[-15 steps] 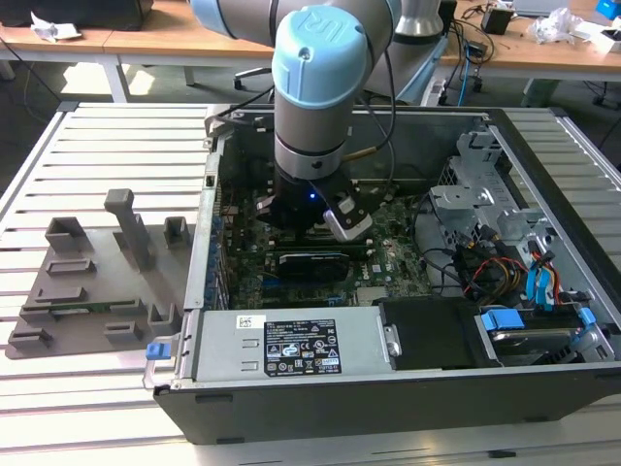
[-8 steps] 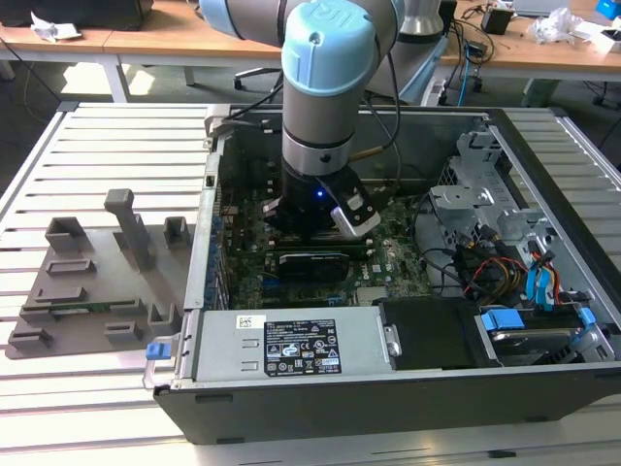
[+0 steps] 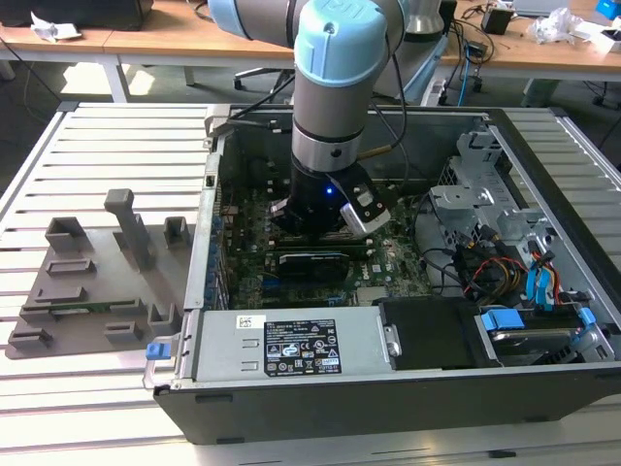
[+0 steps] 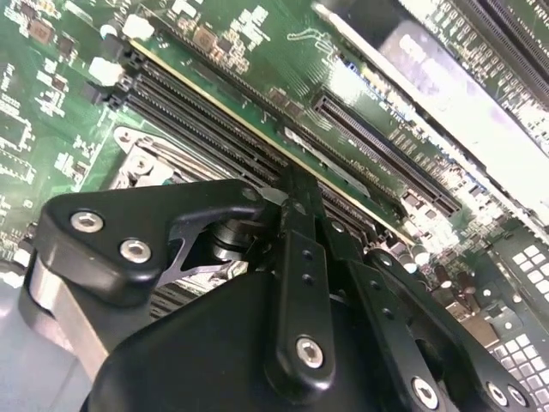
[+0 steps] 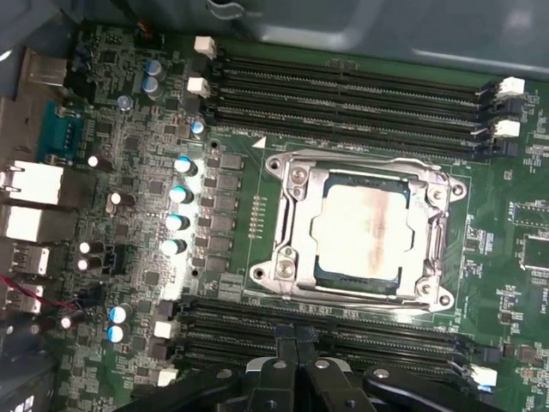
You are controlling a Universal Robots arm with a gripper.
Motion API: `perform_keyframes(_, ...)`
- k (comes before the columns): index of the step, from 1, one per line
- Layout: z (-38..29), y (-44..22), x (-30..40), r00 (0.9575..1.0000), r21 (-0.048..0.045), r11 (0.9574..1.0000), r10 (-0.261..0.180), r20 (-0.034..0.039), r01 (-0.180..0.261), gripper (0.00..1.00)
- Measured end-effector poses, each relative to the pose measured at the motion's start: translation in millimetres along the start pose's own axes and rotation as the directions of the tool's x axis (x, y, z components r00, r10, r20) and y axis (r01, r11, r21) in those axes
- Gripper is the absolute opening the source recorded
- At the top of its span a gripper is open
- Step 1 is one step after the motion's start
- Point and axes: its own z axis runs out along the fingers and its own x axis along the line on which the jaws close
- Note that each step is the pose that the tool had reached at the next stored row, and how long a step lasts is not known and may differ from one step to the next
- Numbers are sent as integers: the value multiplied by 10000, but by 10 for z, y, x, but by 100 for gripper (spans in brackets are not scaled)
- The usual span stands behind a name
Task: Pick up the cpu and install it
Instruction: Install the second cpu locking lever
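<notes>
cpu [image 5: 364, 225] seated in socket frame [image 5: 292, 225], memory slots [image 5: 343, 90] flanking both sides, on motherboard [image 5: 129, 172]

You've got a slatted metal table [image 3: 116, 136], pale grey, long ribs running across the exterior view. Two things sit directly on it. First, an open computer case [image 3: 320, 408], dark grey, lying on its side, taking up the middle and the exterior view's right; its near wall stops short of the table's near edge. Second, a flat grey fixture plate [image 3: 92, 291] on the exterior view's left, just beside the case, with raised blocks, empty pockets and one taller post [image 3: 124, 218] standing upright on it. A small blue clip [image 3: 158, 349] sits at the case's near left corner, between plate and case. Bare slats show behind the plate.
</notes>
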Motion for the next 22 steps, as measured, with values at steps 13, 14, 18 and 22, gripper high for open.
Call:
perform_keyframes(13,-16,56,-179,9998,762,9971,26,-220,-9,11)
perform_keyframes(14,-17,63,-194,9997,838,9965,30,-240,-10,11)
perform_keyframes(18,-19,89,-248,9995,1074,9942,42,-309,-8,11)
perform_keyframes(22,-23,131,-283,9993,1296,9916,54,-358,-7,11)
